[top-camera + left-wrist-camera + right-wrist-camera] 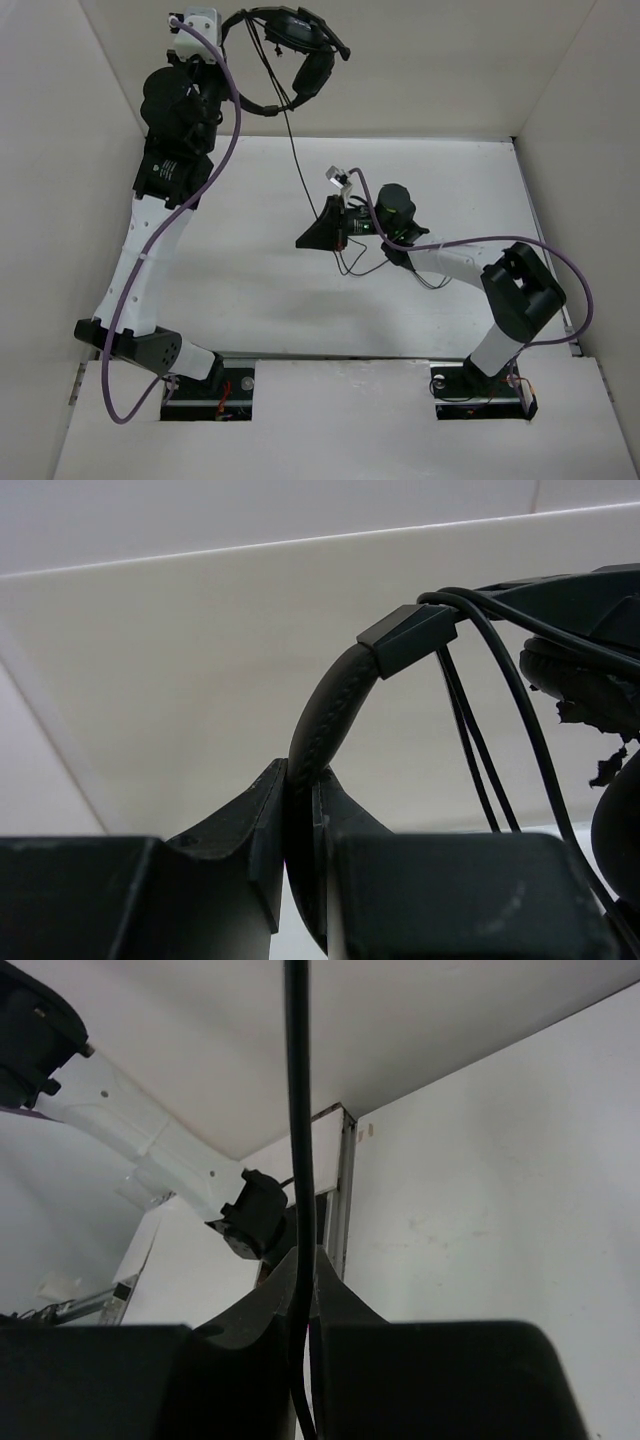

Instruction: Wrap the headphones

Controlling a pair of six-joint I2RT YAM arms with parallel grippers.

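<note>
The black headphones (300,55) hang high at the back left, earcup (317,72) down. My left gripper (226,33) is shut on the padded headband (325,715), seen between its fingers in the left wrist view (300,780); the earcup (585,685) is at the right, with cable strands (470,730) draped over the band. The thin black cable (293,140) runs down to my right gripper (318,232) over mid-table. In the right wrist view that gripper (303,1260) is shut on the cable (298,1110). Loose cable (362,266) lies on the table below. The plugs cannot be made out.
White walls enclose the white table (250,290) at the back and on both sides. Thick purple robot cables (560,262) loop along the left arm (232,120) and the right arm. The left arm (150,1150) shows in the right wrist view.
</note>
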